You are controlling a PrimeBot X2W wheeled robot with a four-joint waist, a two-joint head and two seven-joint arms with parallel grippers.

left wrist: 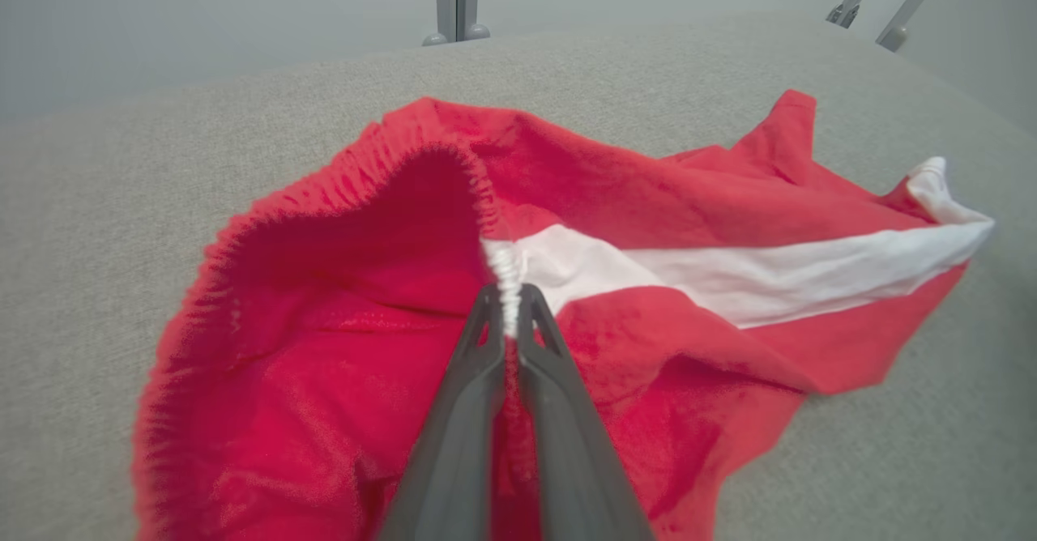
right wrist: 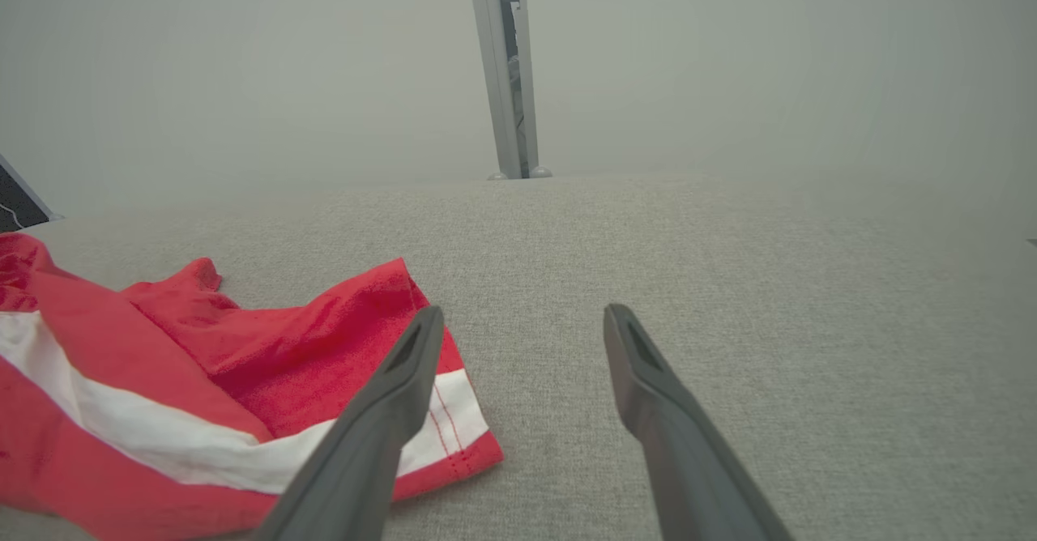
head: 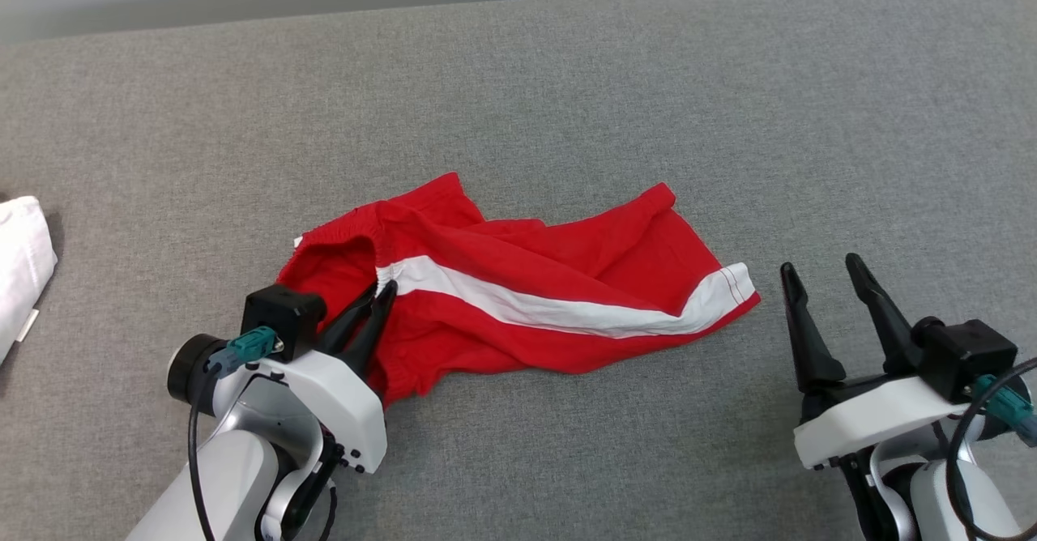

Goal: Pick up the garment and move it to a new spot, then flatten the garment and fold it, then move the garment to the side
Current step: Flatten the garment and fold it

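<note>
Grey padded surface: carries everything.
Red shorts: crumpled at centre, white stripe running 9 to 3 o'clock.
White cloth: left edge, 9 o'clock.
Right gripper: fingers spread, holding nothing, 4 o'clock of shorts.
Left gripper: 8 o'clock, clenched on waistband; left wrist view shows the stripe's end pinched.

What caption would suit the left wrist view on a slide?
The left fingers pinch the waistband of crumpled red shorts on a grey surface.
</note>
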